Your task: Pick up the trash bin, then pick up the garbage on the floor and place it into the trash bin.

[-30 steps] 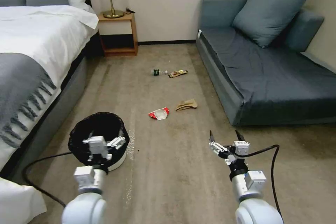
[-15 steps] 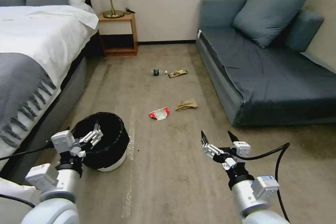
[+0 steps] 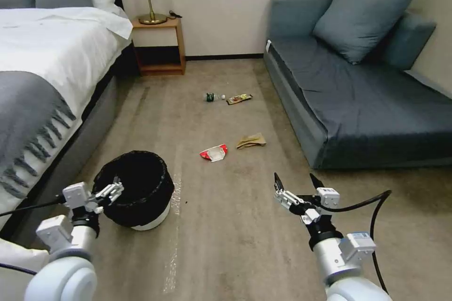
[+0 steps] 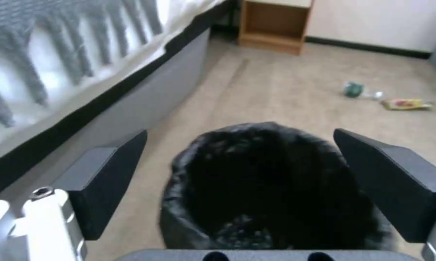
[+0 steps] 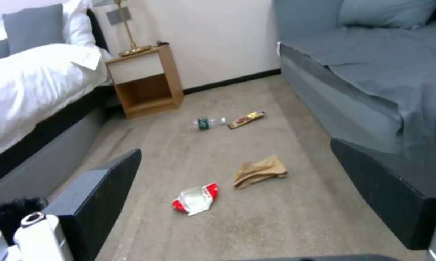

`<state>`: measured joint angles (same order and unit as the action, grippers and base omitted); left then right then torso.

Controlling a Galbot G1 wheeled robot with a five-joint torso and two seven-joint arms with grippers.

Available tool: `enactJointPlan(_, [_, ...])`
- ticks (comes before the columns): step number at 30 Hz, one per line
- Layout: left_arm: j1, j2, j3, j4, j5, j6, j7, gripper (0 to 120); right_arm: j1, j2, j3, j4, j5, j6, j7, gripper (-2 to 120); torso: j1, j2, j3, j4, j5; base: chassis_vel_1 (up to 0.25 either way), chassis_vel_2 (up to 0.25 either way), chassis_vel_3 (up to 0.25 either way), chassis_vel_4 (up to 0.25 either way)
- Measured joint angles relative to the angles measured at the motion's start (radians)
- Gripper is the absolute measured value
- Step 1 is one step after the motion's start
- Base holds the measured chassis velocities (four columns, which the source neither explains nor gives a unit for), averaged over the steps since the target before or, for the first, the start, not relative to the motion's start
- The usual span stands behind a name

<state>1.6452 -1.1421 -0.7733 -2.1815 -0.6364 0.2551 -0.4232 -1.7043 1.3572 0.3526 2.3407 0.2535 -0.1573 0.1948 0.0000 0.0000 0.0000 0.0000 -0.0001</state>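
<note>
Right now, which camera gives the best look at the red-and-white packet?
The right wrist view: the red-and-white packet lies large and unobstructed on the carpet beside the tan paper bag. The head view shows it smaller and farther off.

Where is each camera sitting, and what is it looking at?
Head view: up on the head, looking down at carpet; shows left gripper beside the trash bin and right gripper, both jaws open.
Left wrist view: on the left wrist, looking into the bin between its jaws.
Right wrist view: on the right wrist, facing the red-and-white packet.
All share the bottle.
</note>
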Motion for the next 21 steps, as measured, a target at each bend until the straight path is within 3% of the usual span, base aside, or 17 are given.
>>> enactJointPlan(10, [-0.116,0.067,0.003,0.157,-0.056,0.053,-0.020,90,0.004,0.014,0.001,-0.010,-0.005,0.003,0.000,100,0.000,0.000,0.000,0.0001,0.0000,0.000,0.000,0.000,0.000])
enactJointPlan(12, [-0.158,0.071,0.019,0.191,-0.062,0.075,-0.027,84,0.002,0.020,0.002,-0.013,-0.009,0.004,0.000,100,0.000,0.000,0.000,0.0000,0.0001,0.000,0.000,0.000,0.000])
enactJointPlan(21, [-0.234,0.063,0.050,0.299,-0.070,0.101,-0.055,85,0.000,0.030,0.020,-0.023,-0.013,0.007,0.000,100,0.000,0.000,0.000,0.0000,0.0000,0.000,0.000,0.000,0.000])
